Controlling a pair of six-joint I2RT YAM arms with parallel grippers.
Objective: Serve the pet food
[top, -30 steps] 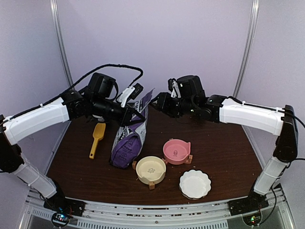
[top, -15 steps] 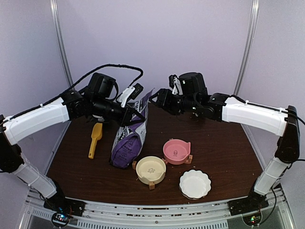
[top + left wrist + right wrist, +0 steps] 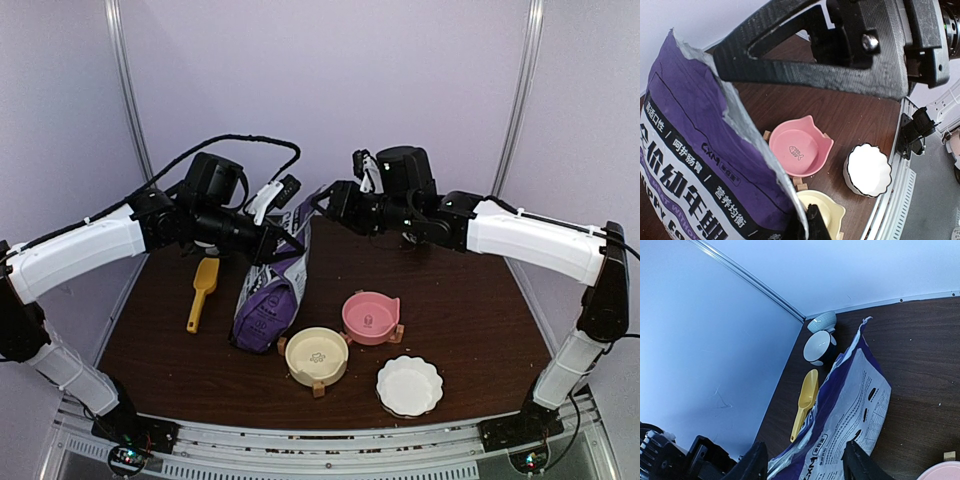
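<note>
The purple "PUPPY FOOD" bag point(image 3: 268, 296) stands leaning on the brown table, its torn top edge up. My left gripper point(image 3: 290, 243) is shut on that top edge; in the left wrist view the dark fingertips point(image 3: 808, 226) pinch the bag's silver-lined rim point(image 3: 700, 165). My right gripper point(image 3: 326, 205) is open, close to the right of the bag's top and not touching it. In the right wrist view its fingers point(image 3: 758, 460) straddle the bag's white-labelled side point(image 3: 855, 400). No kibble shows in any view.
A yellow scoop point(image 3: 203, 290) lies left of the bag and shows in the right wrist view point(image 3: 806, 399). A pink bowl point(image 3: 370, 316), a cream bowl point(image 3: 317, 354) and a white scalloped dish point(image 3: 409, 385) sit in front. A ribbed bowl point(image 3: 822, 321) and a dark bowl point(image 3: 819, 347) stand at the back.
My right gripper has moved a little up and left, closer to the bag's top. The left gripper and the bag have stayed put.
</note>
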